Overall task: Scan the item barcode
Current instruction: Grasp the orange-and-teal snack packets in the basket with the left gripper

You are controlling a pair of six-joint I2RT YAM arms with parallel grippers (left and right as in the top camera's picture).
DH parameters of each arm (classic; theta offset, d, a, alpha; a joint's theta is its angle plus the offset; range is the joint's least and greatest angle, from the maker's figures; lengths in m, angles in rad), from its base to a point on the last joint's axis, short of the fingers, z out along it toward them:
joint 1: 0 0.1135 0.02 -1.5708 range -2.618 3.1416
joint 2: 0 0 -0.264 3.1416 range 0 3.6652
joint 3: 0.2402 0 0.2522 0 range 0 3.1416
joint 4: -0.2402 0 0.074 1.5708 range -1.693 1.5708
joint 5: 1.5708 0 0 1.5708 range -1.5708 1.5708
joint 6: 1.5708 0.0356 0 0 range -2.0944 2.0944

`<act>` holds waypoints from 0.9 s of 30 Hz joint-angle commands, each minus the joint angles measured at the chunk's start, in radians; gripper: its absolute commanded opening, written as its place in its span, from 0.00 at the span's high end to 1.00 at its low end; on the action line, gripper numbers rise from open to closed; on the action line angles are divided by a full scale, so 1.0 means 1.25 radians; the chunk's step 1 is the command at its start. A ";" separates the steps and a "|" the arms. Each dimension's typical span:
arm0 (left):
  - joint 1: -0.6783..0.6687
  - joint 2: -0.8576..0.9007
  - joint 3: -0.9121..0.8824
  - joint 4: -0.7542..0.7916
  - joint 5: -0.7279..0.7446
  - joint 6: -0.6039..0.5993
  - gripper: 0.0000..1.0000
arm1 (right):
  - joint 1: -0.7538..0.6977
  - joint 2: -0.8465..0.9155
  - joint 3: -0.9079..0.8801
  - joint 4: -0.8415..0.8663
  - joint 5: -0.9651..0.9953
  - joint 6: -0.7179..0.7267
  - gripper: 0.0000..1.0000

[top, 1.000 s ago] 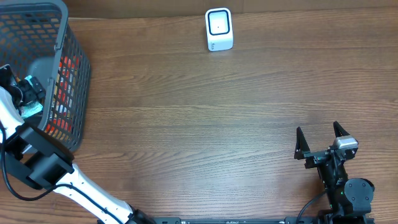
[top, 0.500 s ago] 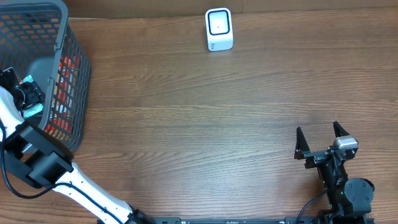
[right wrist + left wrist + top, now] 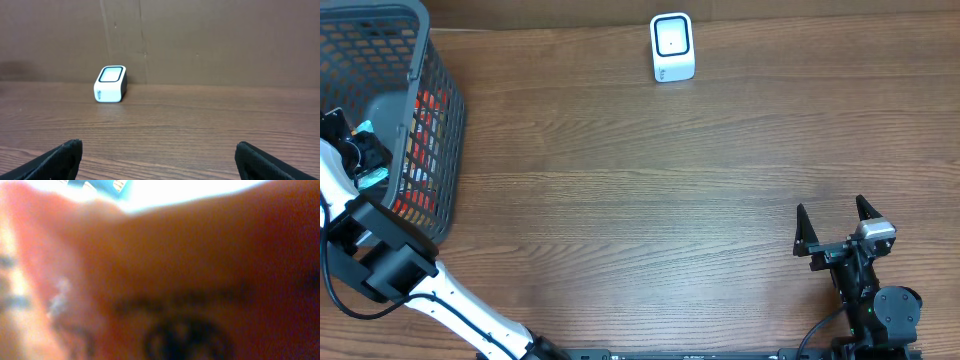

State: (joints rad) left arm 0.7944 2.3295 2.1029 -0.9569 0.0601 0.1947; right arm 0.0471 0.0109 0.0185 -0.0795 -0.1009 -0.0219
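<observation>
Progress is early, by my reading: nothing has reached the scanner [image 3: 672,47], which stands alone at the far edge of the worktop [image 3: 640,190]. Lifting an item out, carrying it across and showing its barcode are all left to do. My left end effector [image 3: 360,150] is down inside the mesh basket [image 3: 420,40] at the far-left corner, and its wrist camera is filled by a blurred red packet [image 3: 190,280] with dark print (so close that no fingers show). I cannot tell whether it is open or has a grip on that packet. Through the basket's wall I see red packaging [image 3: 420,110] piled on the side towards the worktop's middle, and a scrap of teal [image 3: 372,177] beside the end effector; what else lies in there is hidden. My right end effector [image 3: 835,228] sits at the near-right corner, jaws wide apart, holding nothing.
</observation>
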 commanded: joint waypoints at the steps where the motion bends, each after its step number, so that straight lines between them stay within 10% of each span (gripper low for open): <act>1: 0.004 0.011 0.006 -0.009 0.009 0.009 0.73 | -0.003 -0.006 -0.009 0.003 -0.004 -0.001 0.00; 27: 0.003 -0.388 0.008 0.028 0.080 -0.133 0.77 | -0.003 -0.006 -0.009 0.003 -0.004 -0.001 0.00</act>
State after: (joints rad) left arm 0.7944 1.9358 2.0968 -0.9340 0.0933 0.0830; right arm 0.0471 0.0109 0.0185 -0.0795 -0.1009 -0.0219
